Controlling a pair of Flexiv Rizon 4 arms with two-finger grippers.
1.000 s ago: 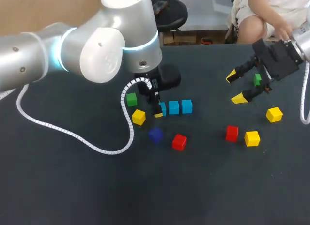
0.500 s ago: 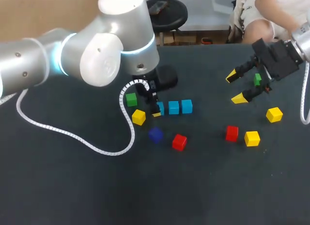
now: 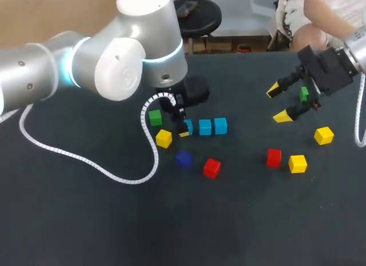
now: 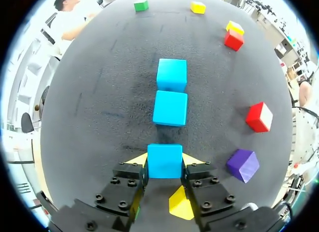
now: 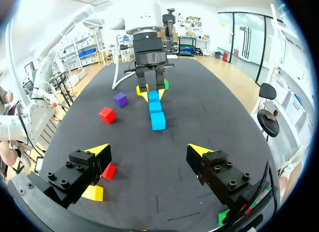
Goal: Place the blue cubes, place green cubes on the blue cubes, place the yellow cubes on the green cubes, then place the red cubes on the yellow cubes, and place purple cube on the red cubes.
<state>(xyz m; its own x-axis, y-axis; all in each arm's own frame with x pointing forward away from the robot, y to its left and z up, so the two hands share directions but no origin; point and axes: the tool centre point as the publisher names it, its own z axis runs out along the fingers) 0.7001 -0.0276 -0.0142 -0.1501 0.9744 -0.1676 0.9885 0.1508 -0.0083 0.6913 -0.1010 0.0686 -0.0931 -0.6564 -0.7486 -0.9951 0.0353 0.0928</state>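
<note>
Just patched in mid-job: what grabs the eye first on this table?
The left tool clamps the end blue cube of a row of three, in line with the other two blue cubes. The right tool hangs wide open over the table's far right, a green cube close beside it.

— Is there any lettering, number or label to read on the dark grey tabletop [image 3: 86,220]?
— No, nothing legible there.
— And on the bright blue cube [image 4: 165,161] closest to the left wrist camera?
— Its faces show plain colour only. No print can be read in any of the views.
</note>
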